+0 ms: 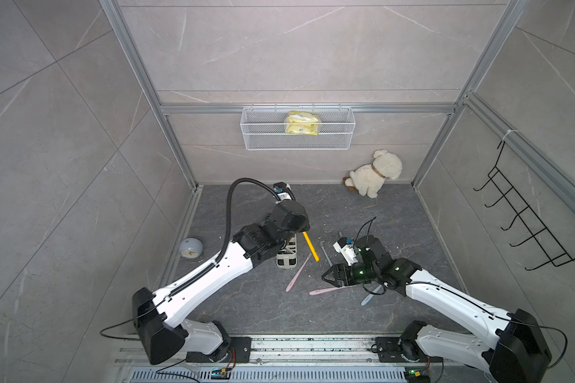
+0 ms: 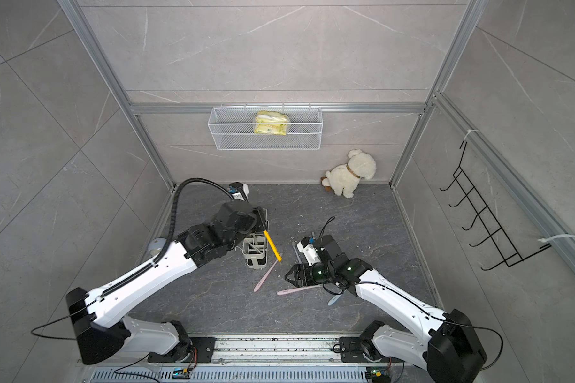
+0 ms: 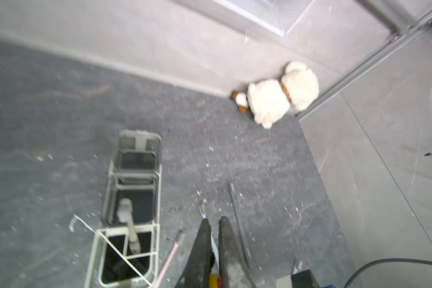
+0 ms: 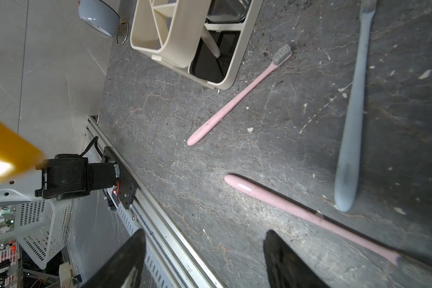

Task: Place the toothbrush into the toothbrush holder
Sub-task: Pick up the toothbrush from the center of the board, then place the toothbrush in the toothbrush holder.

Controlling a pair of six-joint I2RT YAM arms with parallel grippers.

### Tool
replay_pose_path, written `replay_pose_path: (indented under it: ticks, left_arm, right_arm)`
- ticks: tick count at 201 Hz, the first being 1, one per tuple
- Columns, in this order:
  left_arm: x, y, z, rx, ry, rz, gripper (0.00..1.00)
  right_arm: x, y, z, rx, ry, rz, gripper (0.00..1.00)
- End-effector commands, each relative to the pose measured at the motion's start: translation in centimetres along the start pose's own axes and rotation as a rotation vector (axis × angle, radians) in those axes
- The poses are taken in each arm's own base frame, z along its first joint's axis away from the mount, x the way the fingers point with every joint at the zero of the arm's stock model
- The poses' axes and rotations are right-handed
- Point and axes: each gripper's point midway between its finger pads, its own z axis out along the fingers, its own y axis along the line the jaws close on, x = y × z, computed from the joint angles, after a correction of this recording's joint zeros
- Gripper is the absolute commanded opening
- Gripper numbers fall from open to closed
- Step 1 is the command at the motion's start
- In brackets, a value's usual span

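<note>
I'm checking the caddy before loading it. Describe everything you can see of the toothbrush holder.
The toothbrush holder is a long, narrow cream-white caddy, plastic by its look, split into compartments with clear square cups. It stands upright on the dark surface. One pale toothbrush leans inside; a pink toothbrush lies beside it, apart.

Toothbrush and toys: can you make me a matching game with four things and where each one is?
Things:
1. yellow toothbrush
2. plush dog
3. yellow packet
4. clock

Places:
A. in the wire basket
B. on the floor, in the far corner
C. pinched in the left gripper
D. on the floor, beside the side wall

Pairs: 1-C, 2-B, 3-A, 4-D
</note>
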Motion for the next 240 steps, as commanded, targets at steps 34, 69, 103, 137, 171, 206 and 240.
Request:
replay_pose_path:
  ticks: [34,69,103,137,171,206,240]
  left_arm:
    - [-6.0,-1.2,1.6,-0.085,-0.39,0.331,0.0]
    - [-4.7,-1.7,4.6,-0.132,-0.405,0.418,0.0]
    - [-2.6,-1.1,6.4,-0.173,-0.374,0.463,0.0]
    - [-1.4,-0.1,6.9,-0.206,-0.366,0.488,0.0]
    - [-0.4,0.7,6.9,-0.215,-0.346,0.486,0.0]
    - [1.3,1.7,7.7,-0.235,-0.326,0.474,0.0]
    - [2.7,2.6,8.2,-0.256,-0.335,0.461,0.0]
  right_arm:
    - [-1.3,-0.4,-0.4,0.061,-0.037,0.028,0.76]
    - [-1.1,-0.9,-0.5,0.089,-0.036,0.039,0.76]
    - [-0.8,-1.4,-0.5,0.104,-0.039,0.043,0.76]
    - [-0.6,-1.7,-0.3,0.109,-0.039,0.046,0.76]
    - [-0.4,-2.0,0.0,0.113,-0.035,0.046,0.76]
    - [-0.2,-2.3,0.4,0.116,-0.027,0.051,0.76]
    - [0.2,-2.8,0.3,0.129,-0.028,0.053,0.76]
